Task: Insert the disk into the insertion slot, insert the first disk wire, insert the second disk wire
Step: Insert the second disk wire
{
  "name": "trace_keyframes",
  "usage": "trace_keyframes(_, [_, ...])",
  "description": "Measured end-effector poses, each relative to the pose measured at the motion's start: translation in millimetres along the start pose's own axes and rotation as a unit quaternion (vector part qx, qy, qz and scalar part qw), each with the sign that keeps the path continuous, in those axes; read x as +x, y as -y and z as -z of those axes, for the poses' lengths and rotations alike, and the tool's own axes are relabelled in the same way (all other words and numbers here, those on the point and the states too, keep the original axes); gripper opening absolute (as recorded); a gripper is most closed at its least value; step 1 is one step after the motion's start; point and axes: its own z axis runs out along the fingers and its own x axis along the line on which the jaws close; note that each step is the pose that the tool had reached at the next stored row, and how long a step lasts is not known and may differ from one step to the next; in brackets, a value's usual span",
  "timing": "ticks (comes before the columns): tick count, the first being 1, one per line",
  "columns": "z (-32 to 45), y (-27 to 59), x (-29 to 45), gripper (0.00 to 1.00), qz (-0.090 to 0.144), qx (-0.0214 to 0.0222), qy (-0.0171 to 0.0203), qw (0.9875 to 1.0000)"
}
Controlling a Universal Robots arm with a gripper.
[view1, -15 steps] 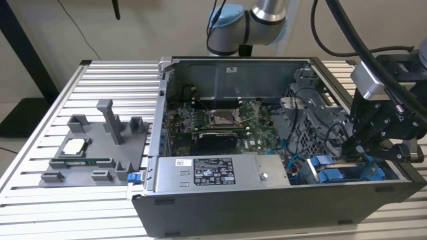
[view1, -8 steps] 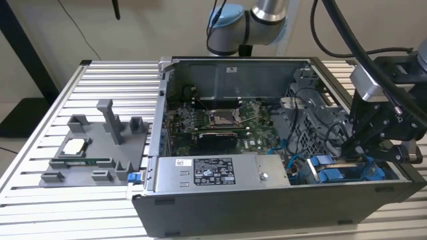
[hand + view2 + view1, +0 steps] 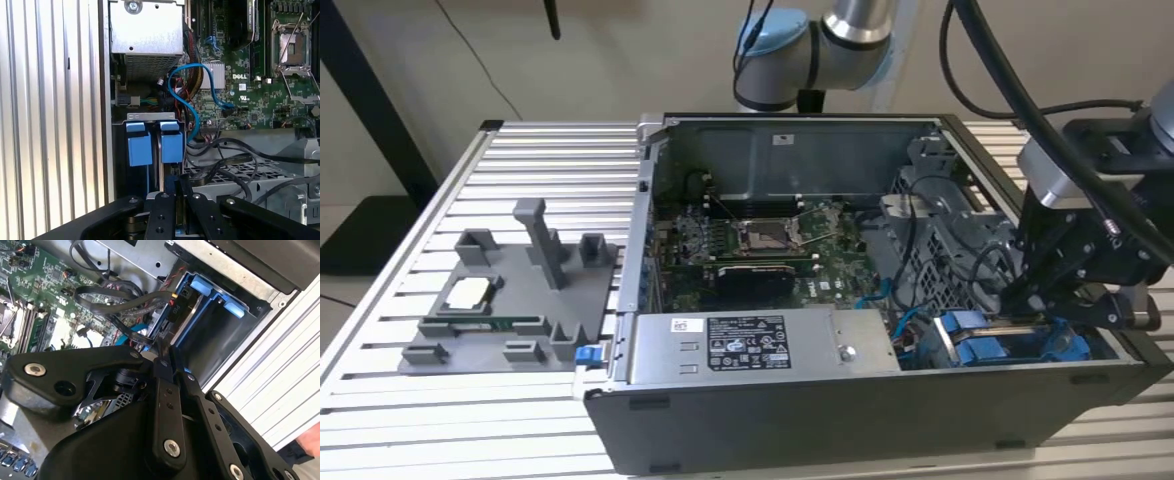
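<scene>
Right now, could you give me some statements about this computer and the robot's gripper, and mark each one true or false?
1. The gripper is down inside the computer case, by the blue fittings. True.
2. The case is closed up. False: it is open, and the motherboard is in plain sight.
3. A grey power-supply box sits inside the case. True.
4. The grey fixture tray lies inside the case. False: it rests on the slatted table, to the exterior view's left of the case.
5. A blue cable loops over the motherboard in the first wrist view. True.
</scene>
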Motion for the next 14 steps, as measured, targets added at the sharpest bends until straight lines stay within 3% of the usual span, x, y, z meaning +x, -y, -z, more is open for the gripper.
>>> trace_keyframes(5, [-2.3, 0.1, 0.4, 0.16, 0.001, 0.0024, 0.0016, 1.0000])
trace_keyframes(14, [-7.4, 0.7, -1.4, 0.16, 0.010, 0.0173, 0.0061, 0.9998])
